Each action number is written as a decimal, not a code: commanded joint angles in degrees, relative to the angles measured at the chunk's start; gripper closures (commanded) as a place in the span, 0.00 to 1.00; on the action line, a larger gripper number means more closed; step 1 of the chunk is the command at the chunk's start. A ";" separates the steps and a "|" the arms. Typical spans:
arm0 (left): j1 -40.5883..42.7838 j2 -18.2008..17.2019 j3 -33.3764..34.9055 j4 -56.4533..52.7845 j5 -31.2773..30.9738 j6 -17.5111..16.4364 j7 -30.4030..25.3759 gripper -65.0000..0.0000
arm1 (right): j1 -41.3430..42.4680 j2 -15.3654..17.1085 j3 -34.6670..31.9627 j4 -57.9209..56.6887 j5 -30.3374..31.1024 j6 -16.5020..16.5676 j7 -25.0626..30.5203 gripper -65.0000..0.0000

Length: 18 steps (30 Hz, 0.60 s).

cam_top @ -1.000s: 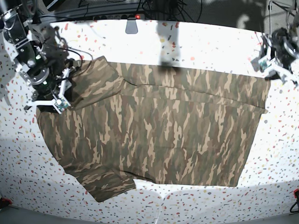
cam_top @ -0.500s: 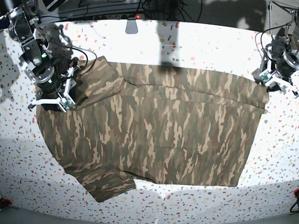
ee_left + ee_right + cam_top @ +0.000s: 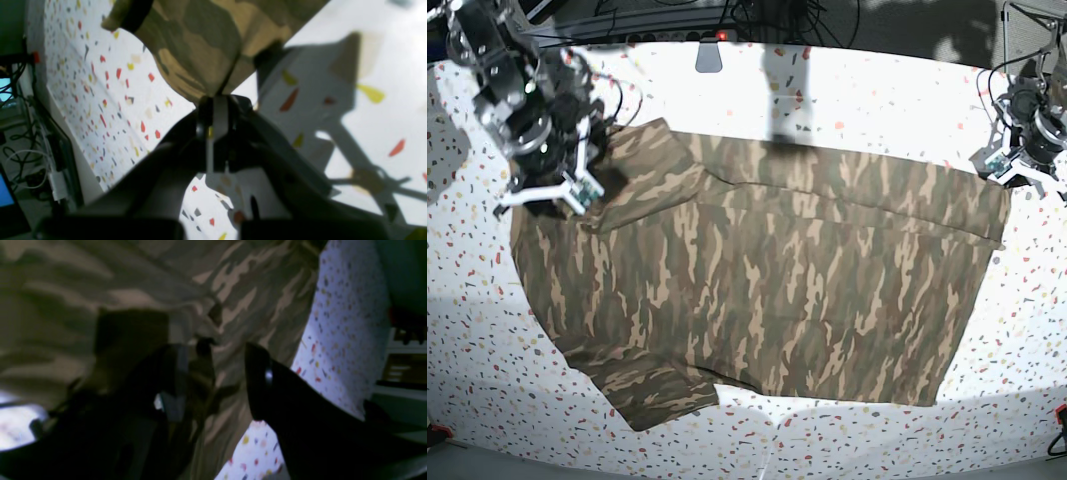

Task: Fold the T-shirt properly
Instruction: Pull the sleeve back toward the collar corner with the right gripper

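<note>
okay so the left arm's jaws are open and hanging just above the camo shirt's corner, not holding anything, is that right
No. In the left wrist view the left gripper has its jaws shut on a corner of the T-shirt, which bunches into them. It is gripping the cloth, not hanging open above it.

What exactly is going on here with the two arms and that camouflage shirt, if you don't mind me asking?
A two-armed robot is folding a camouflage T-shirt that lies spread on a speckled table. The left gripper is shut on a corner of the cloth at the shirt's far edge, on the right of the base view. The right gripper hangs over the shoulder and sleeve end at the base view's left, its jaws apart and empty above the cloth. The shirt is mostly flat, with the far side and its sleeve already folded in over the body.
</note>
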 commanded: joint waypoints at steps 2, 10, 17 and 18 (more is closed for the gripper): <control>-0.15 -1.11 -0.33 0.28 0.26 -0.24 0.70 1.00 | -1.73 0.98 0.52 4.28 -1.64 -0.70 -1.18 0.57; -0.17 -1.11 -0.33 0.26 0.26 -0.24 0.68 1.00 | -10.84 0.98 0.52 10.60 -9.73 0.09 -6.21 0.57; -0.17 -1.11 -0.33 0.28 0.22 -0.22 0.68 1.00 | -18.18 3.65 0.52 10.62 -11.76 1.66 -7.89 0.57; -0.17 -1.11 -0.33 0.26 0.24 -0.22 0.66 1.00 | -19.04 3.65 0.52 10.62 -11.78 1.66 -8.24 0.57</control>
